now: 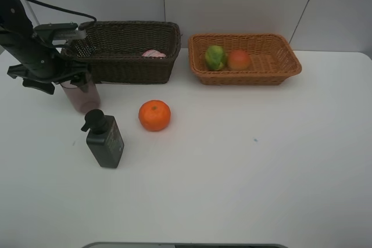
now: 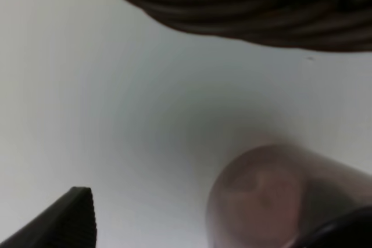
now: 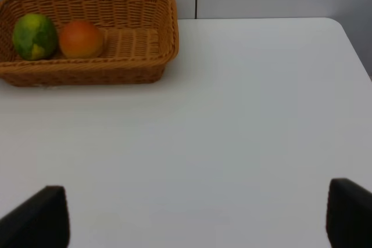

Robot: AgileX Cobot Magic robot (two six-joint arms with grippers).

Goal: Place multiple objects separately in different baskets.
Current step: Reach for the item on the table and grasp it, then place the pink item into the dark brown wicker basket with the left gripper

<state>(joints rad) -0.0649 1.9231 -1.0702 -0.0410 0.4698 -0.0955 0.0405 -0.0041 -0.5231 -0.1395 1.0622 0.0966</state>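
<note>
While the left gripper (image 2: pixel 215 225) straddles one wall of the mauve cup (image 1: pixel 81 100) beside the dark basket (image 1: pixel 133 56), jaws wide and clamping nothing (the right gripper (image 3: pixel 195 219) also gapes empty), closing off-centre could shove it sideways or over.

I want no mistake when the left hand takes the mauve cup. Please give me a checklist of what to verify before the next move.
1. Left hand open: ok.
2. Mauve cup's wall between its fingers: ok, one finger inside the cup.
3. Cup upright on the table: ok.
4. Fingers touching the cup: cannot tell.
5. Free room in the dark basket beside the pink object: ok.
6. Right hand open, holding nothing: ok.
</note>
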